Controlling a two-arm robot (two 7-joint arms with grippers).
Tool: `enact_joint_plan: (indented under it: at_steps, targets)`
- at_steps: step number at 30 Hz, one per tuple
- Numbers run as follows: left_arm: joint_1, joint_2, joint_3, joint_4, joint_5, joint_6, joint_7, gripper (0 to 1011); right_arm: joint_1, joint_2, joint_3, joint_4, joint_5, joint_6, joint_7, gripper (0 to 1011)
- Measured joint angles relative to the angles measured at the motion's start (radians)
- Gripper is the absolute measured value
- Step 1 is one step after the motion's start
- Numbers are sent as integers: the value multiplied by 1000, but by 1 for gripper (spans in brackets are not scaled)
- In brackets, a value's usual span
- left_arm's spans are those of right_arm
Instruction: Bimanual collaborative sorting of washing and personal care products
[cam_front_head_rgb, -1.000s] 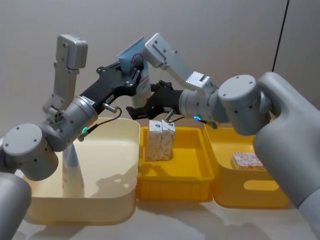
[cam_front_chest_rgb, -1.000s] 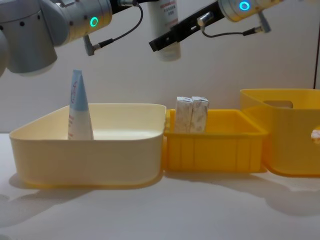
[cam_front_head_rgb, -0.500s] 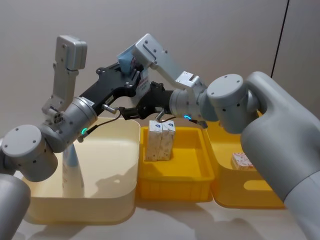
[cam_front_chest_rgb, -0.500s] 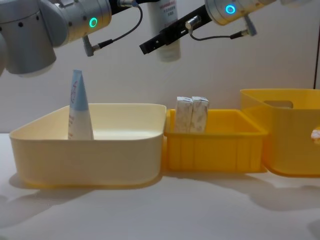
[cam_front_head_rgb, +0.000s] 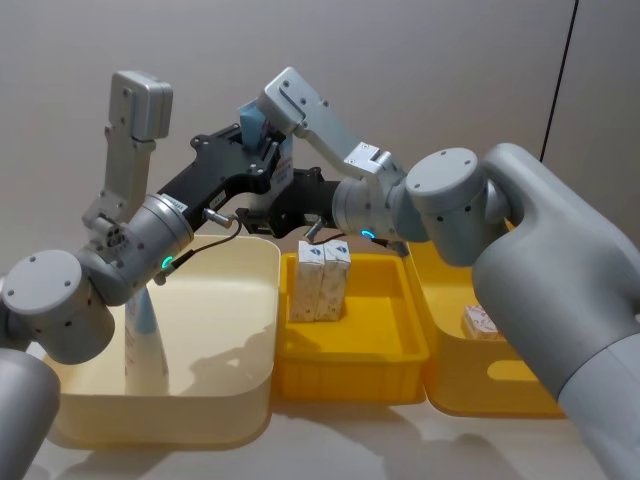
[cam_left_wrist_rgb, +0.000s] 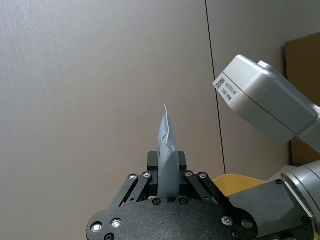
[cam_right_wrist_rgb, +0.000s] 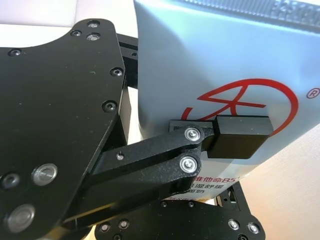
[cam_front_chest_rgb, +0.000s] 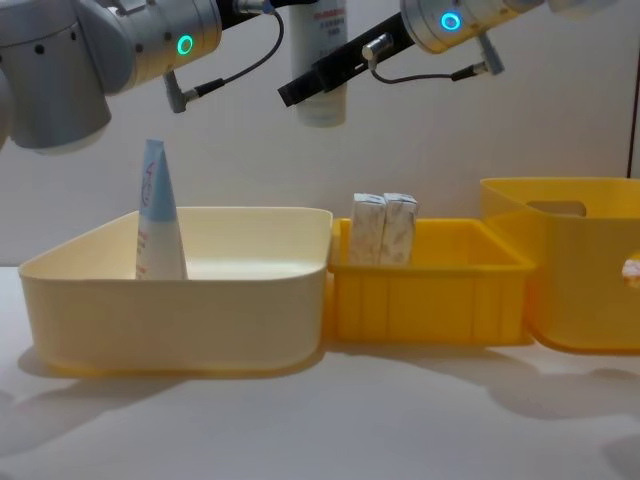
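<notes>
High above the bins a pale blue and white tube (cam_front_head_rgb: 284, 160) (cam_front_chest_rgb: 322, 108) (cam_left_wrist_rgb: 167, 160) (cam_right_wrist_rgb: 210, 65) with red lettering hangs cap down. My left gripper (cam_front_head_rgb: 268, 160) (cam_left_wrist_rgb: 168, 187) is shut on its flat upper part. My right gripper (cam_front_head_rgb: 268, 212) (cam_front_chest_rgb: 305, 88) reaches in from the right, open, with its fingers on either side of the tube's lower part. A second tube (cam_front_head_rgb: 145, 330) (cam_front_chest_rgb: 158, 215) stands upright in the cream bin (cam_front_chest_rgb: 180, 320). Two white cartons (cam_front_head_rgb: 322, 280) (cam_front_chest_rgb: 385, 230) stand in the middle yellow bin (cam_front_chest_rgb: 430, 300).
A taller yellow bin (cam_front_head_rgb: 500, 390) (cam_front_chest_rgb: 580, 290) on the right holds another printed carton (cam_front_head_rgb: 480, 322). The three bins stand side by side against a plain wall. Bare table lies in front of them.
My right gripper has moved left along the held tube. In the last half second the tube has shifted a little left in the still left gripper.
</notes>
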Motion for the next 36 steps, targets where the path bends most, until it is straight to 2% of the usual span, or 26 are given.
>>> enact_joint_plan:
  at_steps: [12, 23, 25, 26, 28, 30, 31, 32, 34, 36]
  targets:
    - [1, 0, 0, -1, 0, 0, 1, 199, 4, -6, 1, 11, -1, -3, -1, 640]
    - [1, 0, 0, -2, 0, -1, 1, 205, 5, -8, 1, 15, -1, -3, -2, 638]
    - [1, 0, 0, -2, 0, -1, 0, 268, 5, -8, 1, 16, -1, -3, -2, 638]
    - [1, 0, 0, -2, 0, -1, 0, 268, 5, -8, 1, 16, -1, -3, -2, 638]
    - [1, -1, 0, -2, 0, -1, 0, 359, 6, -9, 1, 16, -1, -3, -1, 638]
    - [1, 0, 0, -2, 0, -1, 0, 421, 6, -9, 1, 16, -1, -3, -1, 638]
    - [1, 0, 0, -2, 0, -1, 0, 421, 6, -9, 1, 17, -1, -3, -1, 638]
    - [1, 0, 0, -2, 0, -1, 0, 478, 6, -9, 1, 17, -1, -3, -1, 638]
    - [1, 0, 0, -2, 0, -1, 0, 515, 6, -9, 1, 17, -1, -3, -1, 638]
    - [1, 0, 0, -2, 0, -1, 0, 596, 6, -9, 1, 17, -1, -3, -1, 638]
